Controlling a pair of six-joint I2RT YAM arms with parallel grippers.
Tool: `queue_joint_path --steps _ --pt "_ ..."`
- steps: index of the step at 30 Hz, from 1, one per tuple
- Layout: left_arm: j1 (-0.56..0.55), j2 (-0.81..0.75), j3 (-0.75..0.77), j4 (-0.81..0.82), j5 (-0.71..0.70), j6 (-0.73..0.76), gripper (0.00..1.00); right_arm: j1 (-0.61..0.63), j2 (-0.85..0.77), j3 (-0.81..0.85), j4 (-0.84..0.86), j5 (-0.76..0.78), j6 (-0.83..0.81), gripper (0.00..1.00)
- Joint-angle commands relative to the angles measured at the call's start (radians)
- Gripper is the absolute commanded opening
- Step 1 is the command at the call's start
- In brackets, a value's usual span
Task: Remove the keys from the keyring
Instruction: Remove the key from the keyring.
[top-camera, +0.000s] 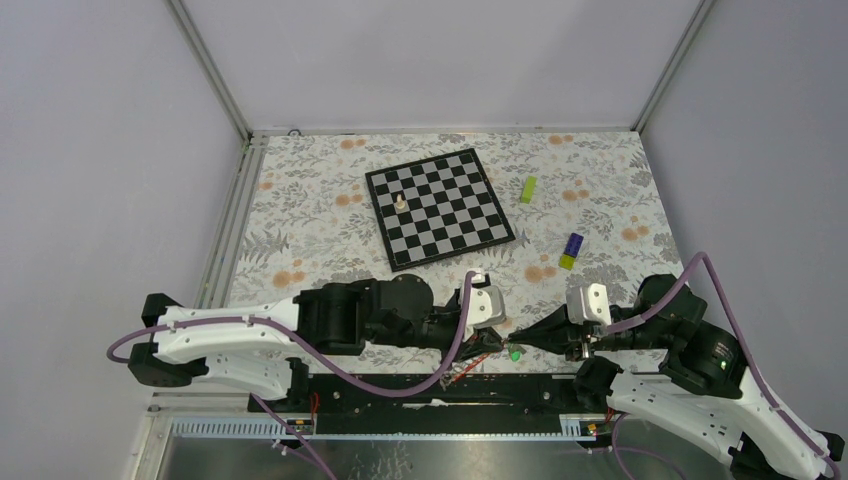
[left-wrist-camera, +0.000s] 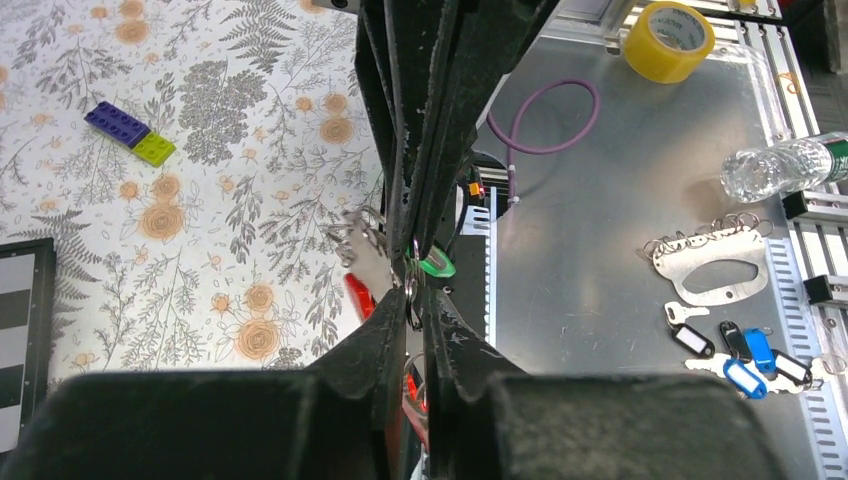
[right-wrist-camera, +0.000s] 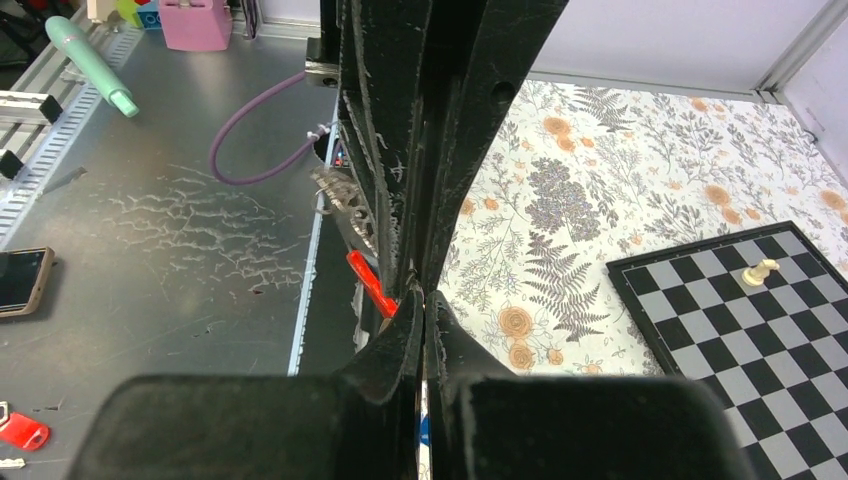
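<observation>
Red strap (left-wrist-camera: 358, 296) slants diagonally off the keyring (left-wrist-camera: 411, 284).

This is a robotics lab test cell rather than a home or shop. Plain pale walls (top-camera: 430, 60) held in aluminium frame posts (top-camera: 210, 65) box in a bench (top-camera: 300, 200) covered with a floral cloth. Two robot arms, the left arm (top-camera: 230, 335) and the right arm (top-camera: 700, 400), are bolted to a black rail (top-camera: 430, 400) at its near edge, trailing purple cables (top-camera: 340, 370). Beside them a scratched metal sheet (left-wrist-camera: 600, 250) carries working clutter: a yellow tape roll (left-wrist-camera: 668, 40), a water bottle (left-wrist-camera: 785, 165), spare key tags (left-wrist-camera: 745, 355), a phone (right-wrist-camera: 20, 280) and a mint-green marker (right-wrist-camera: 90, 65). Test props such as a chessboard (top-camera: 440, 208) lie on the cloth.
</observation>
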Motion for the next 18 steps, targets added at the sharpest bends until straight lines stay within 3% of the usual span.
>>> queue_joint_path --steps 1,7,18 --pt "-0.021 -0.049 0.012 -0.017 0.114 0.004 0.15 -0.007 0.002 0.039 0.071 0.025 0.009 0.0" --pt "-0.021 -0.047 0.01 -0.012 0.1 0.002 0.29 -0.007 0.032 0.087 0.047 -0.024 0.035 0.0" --pt "-0.021 -0.069 0.002 0.008 0.026 -0.001 0.38 -0.007 0.048 0.104 0.059 -0.045 0.09 0.0"
